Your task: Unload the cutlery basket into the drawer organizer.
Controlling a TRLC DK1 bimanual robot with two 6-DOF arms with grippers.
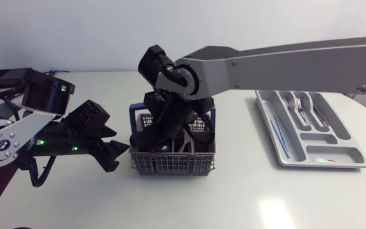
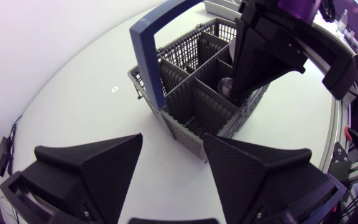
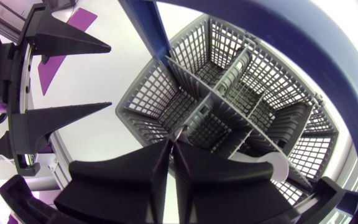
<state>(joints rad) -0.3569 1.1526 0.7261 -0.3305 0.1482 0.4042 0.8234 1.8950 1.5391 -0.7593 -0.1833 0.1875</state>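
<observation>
The right arm [image 1: 284, 60] reached across the table and down at a slant into the basket [image 1: 170, 164], probably because cutlery stands upright in its cells. The left arm [image 1: 18, 127] sat just beside the basket, seemingly placed clear of the lift. There were two arms, one basket, and one organizer [image 1: 326, 166] well apart from it, holding at least three pieces of cutlery [image 1: 300, 105]. The left gripper [image 2: 173, 140] gaped wide on nothing, while the right gripper [image 3: 174, 140] was pinched narrow on one thin silvery utensil [image 3: 179, 133] inside the basket.

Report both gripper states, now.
Left gripper: open, empty.
Right gripper: shut on a utensil inside the basket.
</observation>
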